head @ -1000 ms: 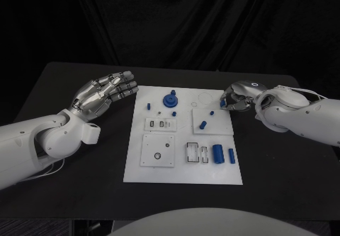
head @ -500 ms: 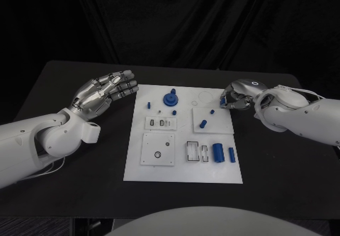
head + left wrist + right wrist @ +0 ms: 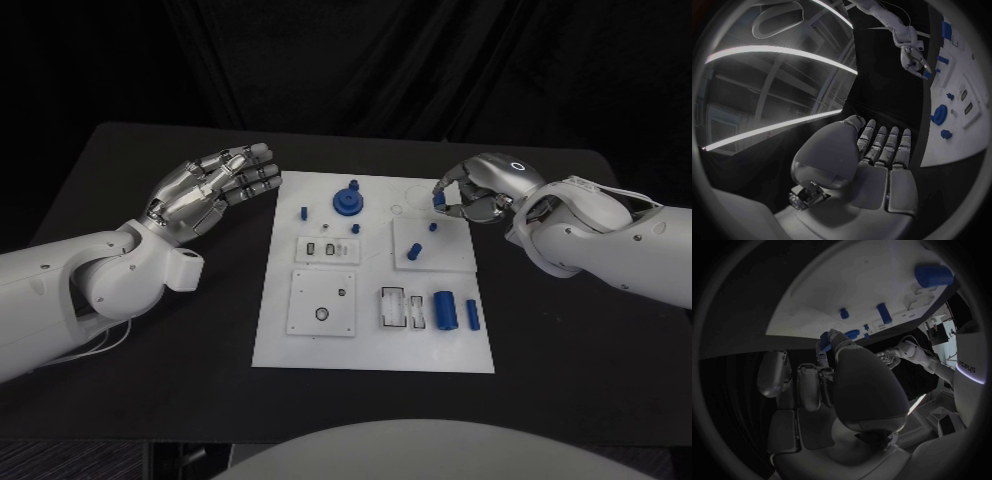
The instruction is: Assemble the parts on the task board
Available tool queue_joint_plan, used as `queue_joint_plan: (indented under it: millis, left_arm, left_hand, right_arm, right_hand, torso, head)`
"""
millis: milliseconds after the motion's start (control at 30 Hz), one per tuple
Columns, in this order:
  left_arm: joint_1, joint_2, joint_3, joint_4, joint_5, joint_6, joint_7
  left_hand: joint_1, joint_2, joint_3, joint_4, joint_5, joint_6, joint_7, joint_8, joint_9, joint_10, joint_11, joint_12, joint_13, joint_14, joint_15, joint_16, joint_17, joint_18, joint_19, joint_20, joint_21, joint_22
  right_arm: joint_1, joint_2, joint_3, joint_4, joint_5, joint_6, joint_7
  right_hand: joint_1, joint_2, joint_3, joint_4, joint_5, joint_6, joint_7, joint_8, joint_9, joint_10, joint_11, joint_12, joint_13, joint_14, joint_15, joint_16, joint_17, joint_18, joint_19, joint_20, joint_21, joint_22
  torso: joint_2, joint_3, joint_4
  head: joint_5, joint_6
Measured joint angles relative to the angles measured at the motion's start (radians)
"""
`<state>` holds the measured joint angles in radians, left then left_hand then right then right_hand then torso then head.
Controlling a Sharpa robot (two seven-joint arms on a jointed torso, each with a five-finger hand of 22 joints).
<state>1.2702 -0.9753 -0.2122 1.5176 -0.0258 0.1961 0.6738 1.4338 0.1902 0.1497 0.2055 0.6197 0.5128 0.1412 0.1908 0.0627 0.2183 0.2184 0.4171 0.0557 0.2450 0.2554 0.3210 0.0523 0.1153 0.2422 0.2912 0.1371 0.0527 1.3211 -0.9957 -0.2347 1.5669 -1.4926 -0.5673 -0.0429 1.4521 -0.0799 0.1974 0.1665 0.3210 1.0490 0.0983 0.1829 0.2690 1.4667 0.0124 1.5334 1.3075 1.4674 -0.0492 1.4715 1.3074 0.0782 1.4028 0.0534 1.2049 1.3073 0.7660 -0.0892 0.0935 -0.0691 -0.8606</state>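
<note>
Two robot hands frame the task board in your head view. The left robot hand hovers just off the board's far left corner, its fingers spread and holding nothing. The right robot hand sits at the board's far right corner with its fingers curled in around a small blue part. On the board you can see a blue gear-shaped part standing near the far edge, a small blue peg just left of it, a slanted blue peg on a raised square plate towards the right, and two blue cylinders lying side by side near the board's near right area. The board lies in the middle of the black table.

From the left wrist view, you see the left robot hand with its palm flat, fingers extended side by side and empty; the board lies beyond it, with the blue gear-shaped part on it, and the right robot hand is at the board's far side.

From the right wrist view, you see the right robot hand pinching the small blue part at its fingertips, right at the board's edge. A blue cylinder lies farther along the board.
</note>
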Motion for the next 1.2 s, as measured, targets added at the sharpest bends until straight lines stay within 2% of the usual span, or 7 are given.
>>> queue_joint_plan:
  millis: [167, 333, 567, 633, 767, 867, 1200]
  left_arm:
    - [-0.001, 0.005, 0.000, -0.001, 0.000, 0.001, -0.002]
    - [-0.001, 0.000, 0.000, 0.009, 0.000, 0.005, -0.003]
    - [-0.002, -0.013, 0.000, 0.018, 0.000, 0.006, -0.003]
    - [-0.002, -0.012, 0.000, 0.018, 0.000, 0.007, -0.004]
    - [-0.002, -0.010, 0.000, 0.018, 0.000, 0.009, -0.005]
    - [-0.002, -0.006, 0.000, 0.016, 0.000, 0.010, -0.005]
    - [-0.002, -0.001, 0.000, 0.013, 0.000, 0.019, -0.008]
  left_hand:
    - [0.000, 0.000, 0.000, 0.000, 0.000, 0.000, 0.000, 0.000, 0.000, 0.000, 0.000, 0.000, 0.000, 0.000, 0.000, 0.000, 0.000, 0.000, 0.000, 0.000, 0.000, 0.000]
    - [-0.004, -0.004, 0.006, 0.000, 0.000, 0.000, 0.000, 0.000, 0.000, 0.000, 0.000, 0.000, 0.000, 0.000, 0.000, 0.000, 0.000, 0.000, 0.000, 0.000, 0.000, 0.000]
    - [-0.004, -0.004, 0.005, 0.000, 0.000, 0.000, 0.000, 0.000, 0.000, 0.000, 0.000, 0.004, 0.001, 0.004, 0.004, 0.000, 0.001, 0.000, 0.000, 0.000, 0.000, 0.000]
    - [-0.004, -0.004, 0.005, 0.000, 0.000, 0.000, 0.000, 0.000, 0.000, 0.000, 0.000, 0.004, 0.001, 0.004, 0.004, 0.000, 0.001, 0.000, 0.000, 0.000, 0.000, 0.000]
    - [-0.004, -0.004, 0.005, 0.000, 0.000, 0.000, 0.000, 0.000, 0.000, 0.000, 0.000, 0.004, 0.001, 0.004, 0.004, 0.000, 0.001, 0.000, 0.000, 0.000, 0.000, 0.000]
    - [-0.004, -0.004, 0.005, 0.000, 0.000, 0.000, 0.000, 0.000, 0.000, 0.000, 0.000, 0.004, 0.001, 0.004, 0.004, 0.000, 0.001, 0.000, 0.000, 0.000, 0.000, 0.000]
    - [-0.004, -0.004, 0.010, -0.001, 0.000, 0.000, 0.000, 0.000, 0.000, 0.000, 0.000, 0.004, 0.001, 0.004, 0.004, 0.000, 0.001, 0.000, 0.000, 0.000, 0.000, 0.000]
  right_arm:
    - [0.016, 0.027, 0.002, 0.096, -0.014, -0.004, -0.002]
    - [0.011, 0.107, 0.000, 0.124, -0.032, 0.009, -0.002]
    - [-0.029, 0.211, -0.001, 0.093, -0.058, 0.053, -0.007]
    - [-0.037, 0.233, -0.002, 0.075, -0.063, 0.070, -0.012]
    - [-0.047, 0.270, -0.002, 0.051, -0.071, 0.097, -0.024]
    - [-0.052, 0.284, -0.002, 0.040, -0.075, 0.105, -0.030]
    - [-0.061, 0.309, -0.001, 0.029, -0.105, 0.121, -0.073]
  right_hand:
    - [0.001, 0.001, 0.000, 0.000, 0.004, 0.000, 0.000, 0.000, 0.000, 0.000, 0.000, 0.000, 0.000, 0.000, 0.000, 0.000, 0.000, 0.000, 0.000, 0.000, 0.000, 0.000]
    - [0.002, 0.001, 0.001, -0.007, 0.012, 0.000, 0.000, 0.000, 0.000, 0.000, 0.000, 0.005, 0.000, -0.003, -0.003, 0.000, 0.000, 0.000, 0.000, 0.000, 0.000, 0.000]
    - [0.004, 0.001, 0.001, -0.007, 0.016, 0.000, 0.000, 0.000, 0.000, 0.000, 0.000, 0.005, 0.000, -0.003, -0.003, 0.000, 0.000, 0.000, 0.000, 0.000, -0.005, 0.001]
    - [0.004, 0.001, 0.001, -0.007, 0.016, 0.000, 0.000, 0.000, 0.000, 0.000, 0.000, 0.005, 0.000, -0.003, -0.003, 0.000, 0.000, 0.000, 0.000, 0.000, -0.016, 0.001]
    - [0.004, 0.001, -0.001, -0.010, 0.016, 0.000, 0.000, 0.000, 0.000, 0.000, 0.000, 0.005, 0.000, -0.003, -0.003, -0.007, 0.000, 0.000, 0.000, 0.000, -0.024, 0.001]
    - [0.004, 0.001, -0.001, -0.010, 0.022, 0.000, 0.000, 0.000, 0.000, 0.000, 0.000, 0.005, 0.000, -0.003, -0.003, -0.008, 0.000, 0.000, 0.000, 0.000, -0.032, 0.001]
    - [0.005, -0.001, -0.001, -0.021, 0.050, -0.002, -0.002, 0.000, 0.000, 0.000, 0.000, -0.001, 0.000, -0.003, -0.003, -0.020, 0.000, 0.000, -0.011, -0.002, -0.052, 0.001]
  torso:
    - [-0.001, -0.0003, -0.0024]
    - [-0.001, -0.0003, -0.0040]
    - [-0.001, -0.0007, -0.0040]
    - [-0.001, -0.0009, -0.0040]
    - [-0.002, -0.0012, -0.0104]
    - [-0.003, -0.0018, -0.0132]
    - [-0.004, -0.0031, -0.0099]
  head:
    - [-0.005, -0.003]
    - [-0.006, -0.006]
    - [-0.010, -0.007]
    - [-0.004, -0.006]
    - [0.012, -0.007]
    - [0.014, -0.010]
    - [0.001, -0.012]
